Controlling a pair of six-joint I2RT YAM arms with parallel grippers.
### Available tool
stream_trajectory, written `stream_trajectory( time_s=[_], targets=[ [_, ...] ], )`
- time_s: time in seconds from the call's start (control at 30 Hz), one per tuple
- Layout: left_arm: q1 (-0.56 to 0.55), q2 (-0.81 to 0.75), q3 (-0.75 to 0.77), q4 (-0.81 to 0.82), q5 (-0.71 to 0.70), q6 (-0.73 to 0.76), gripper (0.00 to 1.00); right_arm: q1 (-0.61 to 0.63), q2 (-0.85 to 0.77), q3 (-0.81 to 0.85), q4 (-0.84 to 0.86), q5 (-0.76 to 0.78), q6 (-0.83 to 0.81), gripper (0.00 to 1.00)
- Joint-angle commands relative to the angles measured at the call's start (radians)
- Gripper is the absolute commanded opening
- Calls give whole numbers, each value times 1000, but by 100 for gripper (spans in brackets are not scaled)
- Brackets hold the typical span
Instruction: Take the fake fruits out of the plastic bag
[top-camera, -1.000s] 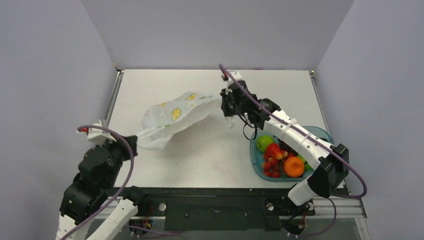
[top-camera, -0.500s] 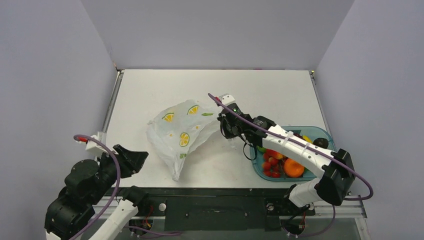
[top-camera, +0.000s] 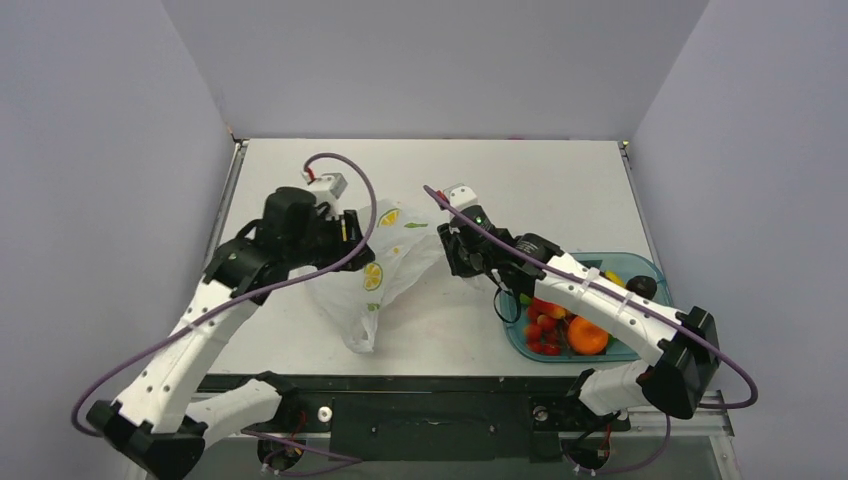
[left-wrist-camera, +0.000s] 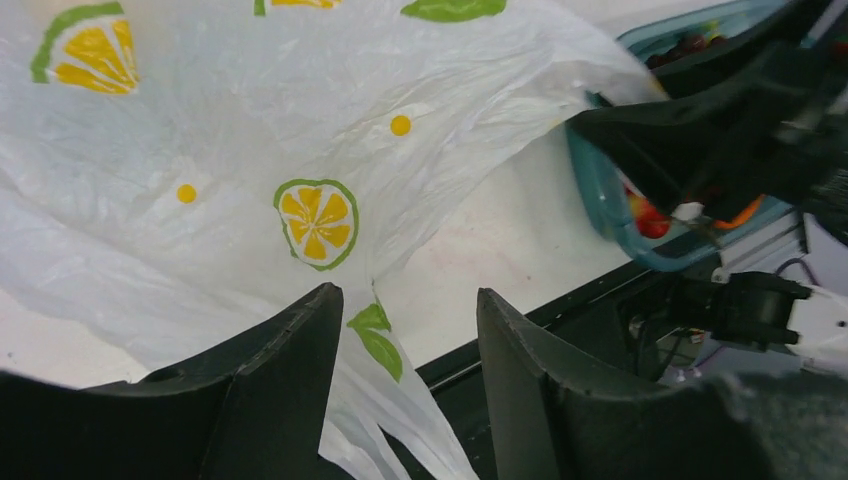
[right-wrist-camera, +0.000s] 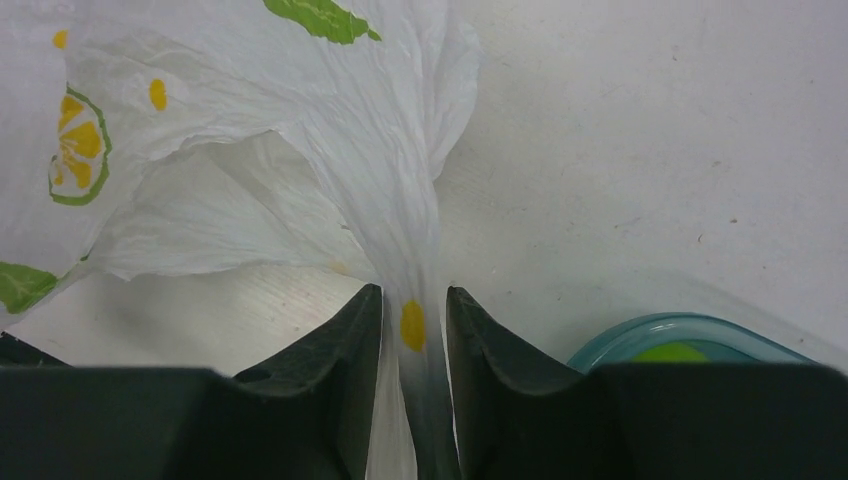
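Observation:
The plastic bag (top-camera: 375, 268) hangs crumpled from my right gripper over the table, white with lemon-slice prints (left-wrist-camera: 250, 150) (right-wrist-camera: 300, 150). My left gripper (top-camera: 350, 232) (left-wrist-camera: 408, 293) hovers over its left part, open, with a loose strip of bag below the gap. My right gripper (top-camera: 452, 250) (right-wrist-camera: 413, 291) is at the bag's right corner, jaws slightly apart with a twisted strand of bag between them. The fake fruits sit in the teal tray (top-camera: 612, 262): an orange (top-camera: 588, 336), red strawberries (top-camera: 545, 322) and a green apple (right-wrist-camera: 670, 352). No fruit shows in the bag.
The teal tray (left-wrist-camera: 600, 190) (right-wrist-camera: 690, 325) stands at the right near edge, partly under my right arm. The table's black front rail (top-camera: 430, 385) runs close below the bag's lower tip. Grey walls enclose three sides.
The left arm let go of the bag and swung from the near-left corner up over it. The bag now hangs from the right gripper. The right jaws have loosened around the bag's corner.

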Motion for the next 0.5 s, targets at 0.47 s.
stream_trajectory(
  time_s=[0.47],
  targets=[
    [-382,328,-140,445,-586,15,56,-24,-137,-150,198,-102,58,30]
  ],
)
